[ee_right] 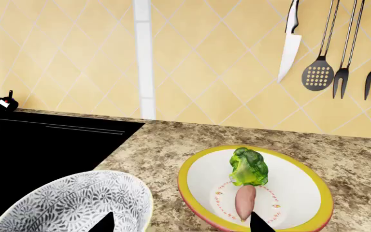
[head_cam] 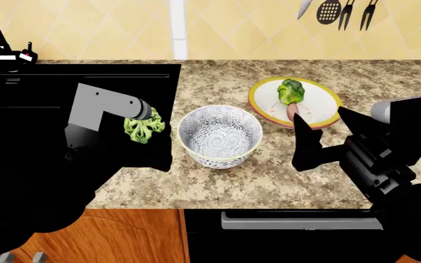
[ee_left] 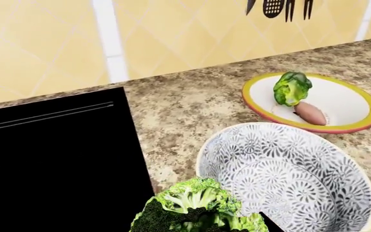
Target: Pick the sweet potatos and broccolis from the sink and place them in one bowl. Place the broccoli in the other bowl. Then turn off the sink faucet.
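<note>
— Starting with the vegetables: where did they sit?

— One broccoli head (head_cam: 144,128) was pinched in the left gripper (head_cam: 138,118), held in the air over the edge of the black sink (head_cam: 64,87), just beside the grey patterned bowl (head_cam: 220,135). That bowl had nothing in it. A second broccoli (head_cam: 291,91) and a sweet potato (head_cam: 293,111) lay together in the yellow-rimmed bowl (head_cam: 269,87), the broccoli touching the potato's far end.

— And the other arm?

— The right gripper (head_cam: 326,134) hung near the yellow-rimmed bowl, its fingers spread wide and holding nothing (in the right wrist view only two dark tips showed).

— What lay around them?

— Both bowls stood on a speckled granite counter (head_cam: 232,181), near each other but apart. The faucet (head_cam: 2,46) stood at the sink's far left corner; whether water ran I could not tell. A knife (ee_right: 290,43), a slotted spatula (ee_right: 320,72) and forks (ee_right: 359,72) hung on the yellow tiled wall (ee_right: 205,58) behind.
</note>
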Robot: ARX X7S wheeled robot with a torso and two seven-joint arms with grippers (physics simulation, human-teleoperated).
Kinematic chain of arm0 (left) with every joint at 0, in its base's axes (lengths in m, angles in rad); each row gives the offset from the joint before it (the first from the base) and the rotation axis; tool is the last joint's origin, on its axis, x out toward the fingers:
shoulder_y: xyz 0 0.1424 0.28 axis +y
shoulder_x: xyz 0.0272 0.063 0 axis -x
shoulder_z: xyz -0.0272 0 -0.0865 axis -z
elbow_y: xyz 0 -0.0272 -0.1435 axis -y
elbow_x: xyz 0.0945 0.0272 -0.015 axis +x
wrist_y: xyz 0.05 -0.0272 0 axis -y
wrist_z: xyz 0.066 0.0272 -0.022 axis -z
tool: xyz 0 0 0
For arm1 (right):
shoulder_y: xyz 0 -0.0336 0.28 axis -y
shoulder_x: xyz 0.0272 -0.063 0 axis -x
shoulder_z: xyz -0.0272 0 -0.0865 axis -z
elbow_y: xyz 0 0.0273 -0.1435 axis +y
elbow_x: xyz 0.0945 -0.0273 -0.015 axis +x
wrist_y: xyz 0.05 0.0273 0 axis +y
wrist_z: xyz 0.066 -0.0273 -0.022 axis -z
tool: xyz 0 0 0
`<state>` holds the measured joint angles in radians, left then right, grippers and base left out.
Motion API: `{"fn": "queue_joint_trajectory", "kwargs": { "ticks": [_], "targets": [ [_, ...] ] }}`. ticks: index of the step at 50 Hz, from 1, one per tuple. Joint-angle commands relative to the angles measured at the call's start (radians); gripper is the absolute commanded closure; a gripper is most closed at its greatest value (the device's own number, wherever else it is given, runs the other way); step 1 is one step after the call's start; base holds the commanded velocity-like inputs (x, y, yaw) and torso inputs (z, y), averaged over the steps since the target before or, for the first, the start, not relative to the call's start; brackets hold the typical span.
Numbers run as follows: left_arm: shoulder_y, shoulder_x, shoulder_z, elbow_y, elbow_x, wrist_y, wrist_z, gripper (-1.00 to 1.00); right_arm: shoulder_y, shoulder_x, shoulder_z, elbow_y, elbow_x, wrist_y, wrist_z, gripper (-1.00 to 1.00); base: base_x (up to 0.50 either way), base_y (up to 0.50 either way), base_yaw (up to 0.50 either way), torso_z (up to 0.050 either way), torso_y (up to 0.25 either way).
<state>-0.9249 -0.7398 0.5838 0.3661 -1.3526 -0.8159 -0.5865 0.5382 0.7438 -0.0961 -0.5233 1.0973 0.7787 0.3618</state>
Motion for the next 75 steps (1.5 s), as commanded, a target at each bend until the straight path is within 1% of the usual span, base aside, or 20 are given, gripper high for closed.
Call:
{"fn": "queue_joint_trajectory", "kwargs": {
  "ticks": [1, 14, 34, 39, 40, 44, 48, 50, 52, 56, 61, 63, 67, 75],
  "targets": [
    [0.0, 0.002, -0.003, -0.008, -0.004, 0.014, -0.002, 1.0, 0.013, -0.006, -0.009, -0.003, -0.014, -0.006, 0.001, -1.0, 0.27, -0.22, 0.0, 0.0, 0.0],
    [-0.009, -0.008, -0.009, -0.008, -0.009, 0.014, 0.0, 1.0, 0.007, -0.012, -0.028, 0.007, -0.029, -0.01, -0.008, -1.0, 0.31, -0.07, 0.0, 0.0, 0.0],
    [-0.029, 0.019, 0.004, -0.02, -0.003, 0.01, 0.008, 1.0, 0.006, -0.009, -0.02, 0.007, -0.011, -0.008, 0.0, -1.0, 0.3, 0.0, 0.0, 0.0, 0.001],
    [-0.042, 0.022, 0.017, 0.019, -0.032, -0.005, 0.07, 1.0, 0.024, 0.002, -0.003, -0.003, 0.037, 0.017, 0.023, -1.0, 0.04, 0.0, 0.0, 0.0, 0.002],
    [-0.049, 0.023, 0.03, 0.022, -0.035, -0.023, 0.067, 1.0, 0.023, 0.006, 0.004, -0.005, 0.048, 0.022, 0.034, -1.0, 0.0, 0.0, 0.0, 0.0, 0.0],
    [-0.032, 0.021, 0.027, 0.037, -0.038, -0.006, 0.104, 1.0, 0.017, 0.014, 0.006, -0.013, 0.059, 0.029, 0.035, -1.0, 0.0, 0.0, 0.0, 0.0, 0.0],
    [-0.04, 0.012, 0.042, 0.101, -0.059, -0.026, 0.145, 1.0, 0.021, 0.011, 0.005, -0.004, 0.062, 0.03, 0.038, -1.0, 0.0, 0.0, 0.0, 0.0, 0.0],
    [-0.063, 0.028, 0.036, 0.07, -0.111, -0.044, 0.095, 1.0, 0.028, 0.011, 0.0, -0.005, 0.062, 0.034, 0.038, -1.0, 0.0, 0.0, 0.0, 0.0, 0.0],
    [-0.085, 0.029, 0.038, 0.065, -0.12, -0.058, 0.099, 1.0, 0.029, 0.01, -0.005, -0.003, 0.063, 0.038, 0.039, -1.0, 0.0, 0.0, 0.0, 0.0, 0.0],
    [-0.122, 0.06, 0.066, 0.038, -0.156, -0.104, 0.056, 1.0, 0.028, 0.011, -0.004, -0.003, 0.069, 0.04, 0.039, -1.0, 0.0, 0.0, 0.0, 0.0, 0.0],
    [-0.148, 0.083, 0.091, 0.046, -0.19, -0.14, 0.067, 1.0, 0.026, 0.012, -0.008, -0.004, 0.07, 0.041, 0.038, -1.0, 0.0, 0.0, 0.0, 0.0, 0.0],
    [-0.164, 0.095, 0.102, 0.022, -0.214, -0.159, 0.058, 1.0, 0.024, 0.01, -0.011, -0.003, 0.071, 0.043, 0.036, -1.0, 0.0, 0.0, 0.0, 0.0, 0.0],
    [-0.186, 0.114, 0.117, 0.013, -0.27, -0.19, 0.077, 1.0, 0.016, 0.01, -0.011, -0.004, 0.072, 0.039, 0.035, -1.0, 0.0, 0.0, 0.0, 0.0, 0.0],
    [-0.186, 0.158, 0.144, -0.028, -0.253, -0.191, 0.116, 1.0, -0.021, 0.014, 0.003, -0.009, 0.067, 0.017, 0.026, -1.0, 0.0, 0.0, 0.0, 0.0, 0.0]
  ]
}}
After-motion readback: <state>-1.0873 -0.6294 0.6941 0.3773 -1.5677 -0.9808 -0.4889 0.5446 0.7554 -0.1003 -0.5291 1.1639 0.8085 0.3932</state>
